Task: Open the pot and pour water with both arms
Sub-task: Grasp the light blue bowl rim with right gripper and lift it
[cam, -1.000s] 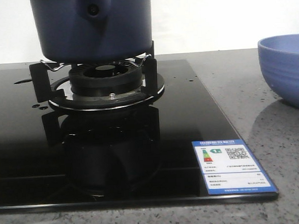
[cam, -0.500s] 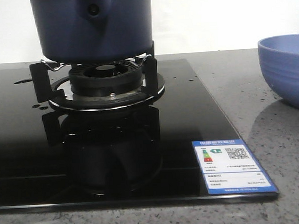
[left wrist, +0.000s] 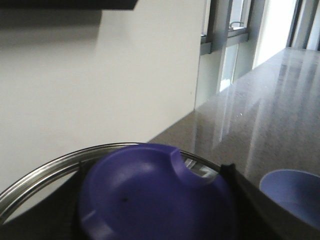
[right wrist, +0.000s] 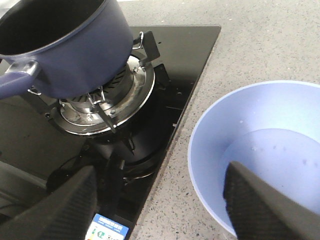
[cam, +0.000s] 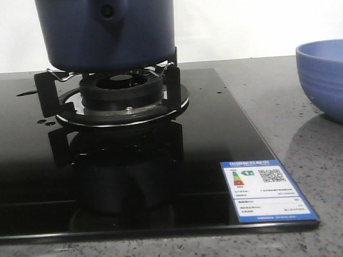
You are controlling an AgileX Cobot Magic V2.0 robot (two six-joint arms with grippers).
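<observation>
- I see the pot sitting on the burner, blocking it from above.
- The bowl stands right of the hob; bare counter lies between them.

Front cam low, close; wrist cams overhead.

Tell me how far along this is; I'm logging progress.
Done: the pot is open over the burner, and the bowl holds water. In hand: the lid fills the left wrist view, though the grip is unclear. The right end effector is open and empty. Setting down the lid and pouring the water are left.
</observation>
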